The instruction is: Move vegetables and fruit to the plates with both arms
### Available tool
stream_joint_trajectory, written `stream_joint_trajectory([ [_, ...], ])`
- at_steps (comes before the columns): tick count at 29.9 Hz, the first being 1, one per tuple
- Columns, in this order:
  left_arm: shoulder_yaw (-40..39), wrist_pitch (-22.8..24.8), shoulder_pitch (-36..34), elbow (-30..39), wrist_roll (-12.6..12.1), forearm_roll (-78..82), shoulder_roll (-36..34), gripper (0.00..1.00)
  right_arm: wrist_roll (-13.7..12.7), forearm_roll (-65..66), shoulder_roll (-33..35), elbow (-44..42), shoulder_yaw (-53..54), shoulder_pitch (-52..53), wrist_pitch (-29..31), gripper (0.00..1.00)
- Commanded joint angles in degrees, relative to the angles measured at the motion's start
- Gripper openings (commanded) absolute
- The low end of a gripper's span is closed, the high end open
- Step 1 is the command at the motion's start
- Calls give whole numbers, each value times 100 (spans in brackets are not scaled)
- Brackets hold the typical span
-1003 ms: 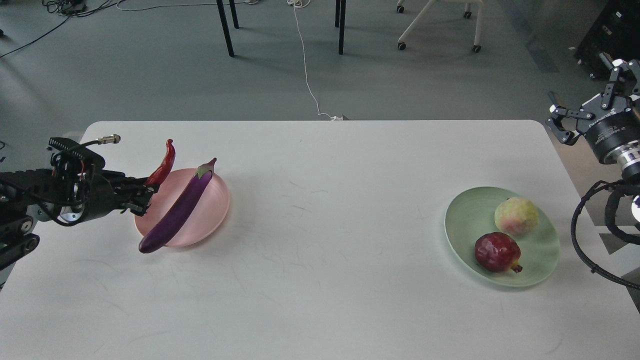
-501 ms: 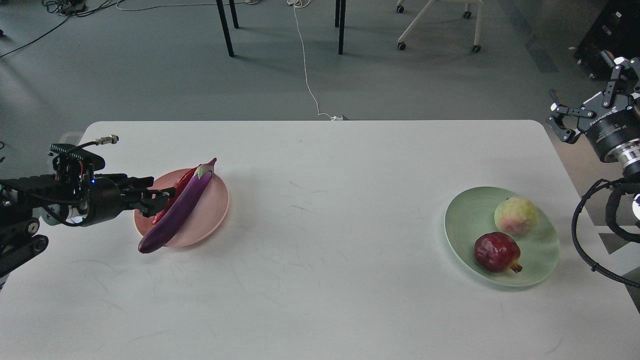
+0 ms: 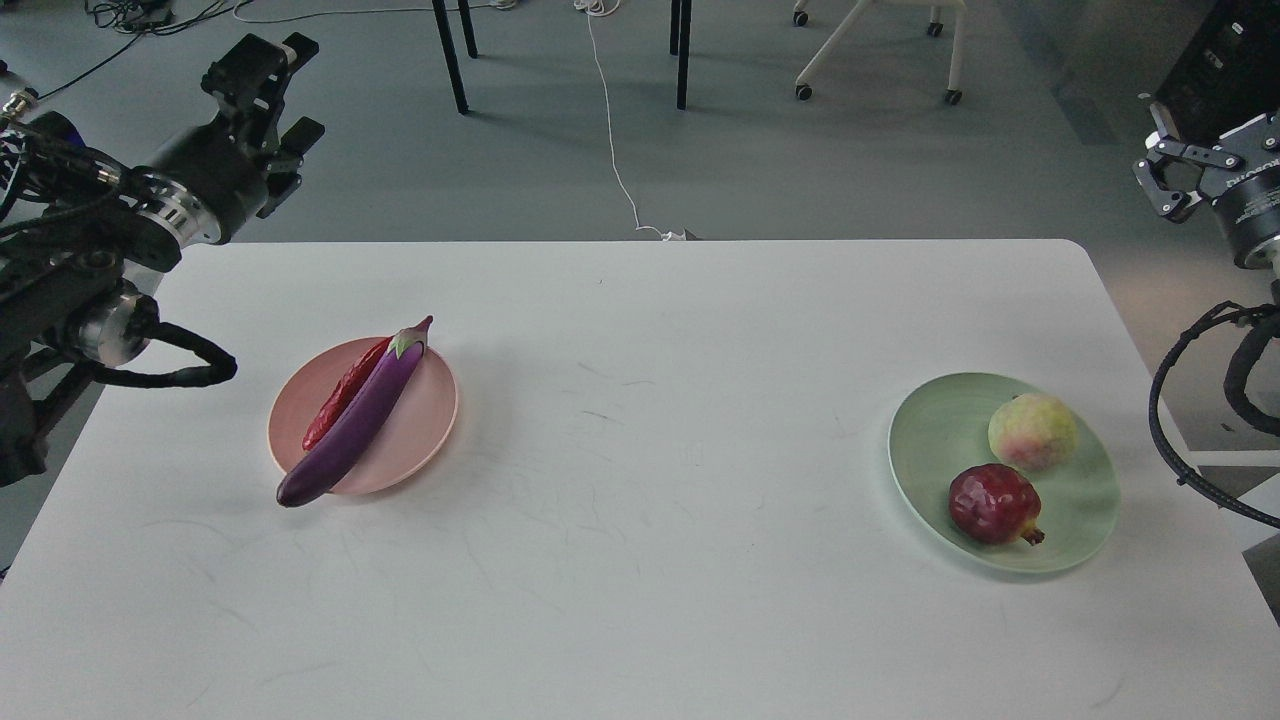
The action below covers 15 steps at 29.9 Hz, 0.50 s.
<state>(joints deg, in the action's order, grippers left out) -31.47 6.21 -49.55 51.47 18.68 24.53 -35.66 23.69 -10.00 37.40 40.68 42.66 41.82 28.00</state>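
The purple eggplant (image 3: 358,422) lies slantwise across the pale pink plate (image 3: 432,415), its lower end overhanging the plate's front left rim. The red chili pepper (image 3: 338,408) lies on that plate just left of the eggplant, touching it. The pale green-yellow fruit (image 3: 1033,431) and the dark red pomegranate (image 3: 994,503) sit on the pale green plate (image 3: 925,440) at the right. My left gripper (image 3: 285,88) is open and empty, raised beyond the table's far left corner. My right gripper (image 3: 1157,170) is open and empty, raised past the table's right edge.
The white table (image 3: 640,560) has rounded far corners. Behind it on the grey floor are black table legs (image 3: 450,55), a white cable (image 3: 612,130) and a wheeled chair base (image 3: 880,60). Black cable loops (image 3: 1165,420) hang by the table's right edge.
My left gripper let go of the chili, which now lies on the pink plate beside the eggplant, and lifted up and back. My right gripper rose and drew back to the right.
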Motion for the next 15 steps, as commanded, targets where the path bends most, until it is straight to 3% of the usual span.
stream_joint_trajectory([
  [1,-263,187,-63,-602,4,-1158,463,98,-57,-55,-75,-25,163,20,0,99],
  [5,-579,687,-2,-831,4,-2003,701,98,-109,-55,-505,-244,339,28,-84,99],
  [12,-685,1855,472,-1104,-57,-3786,780,98,-751,-64,-901,-324,823,11,-119,99],
  [15,-685,1919,499,-1104,-66,-3868,780,98,-751,-55,-910,-324,832,11,-119,99],
])
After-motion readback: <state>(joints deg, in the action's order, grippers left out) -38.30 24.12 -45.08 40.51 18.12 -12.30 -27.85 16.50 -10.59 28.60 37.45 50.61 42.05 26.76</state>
